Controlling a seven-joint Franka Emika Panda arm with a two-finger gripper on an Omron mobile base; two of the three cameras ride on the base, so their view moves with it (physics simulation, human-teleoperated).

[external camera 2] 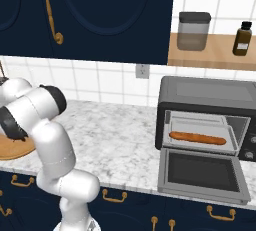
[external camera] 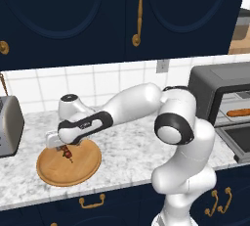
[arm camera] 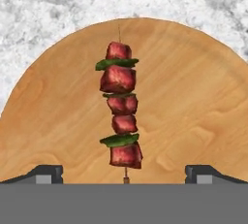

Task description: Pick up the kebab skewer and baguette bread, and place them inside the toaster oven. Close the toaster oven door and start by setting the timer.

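Observation:
The kebab skewer, red meat chunks with green slices on a thin stick, lies on a round wooden board. My gripper hovers just above it, open, its fingertips wide apart on either side of the stick's near end. From the left base, the gripper hangs over the skewer on the board. The baguette bread lies inside the dark grey toaster oven. The toaster oven door is folded down flat.
A silver pop-up toaster stands left of the board. The marble counter stretches between board and oven. A jar and a brown bottle sit on a shelf above the oven. Dark cabinets hang overhead.

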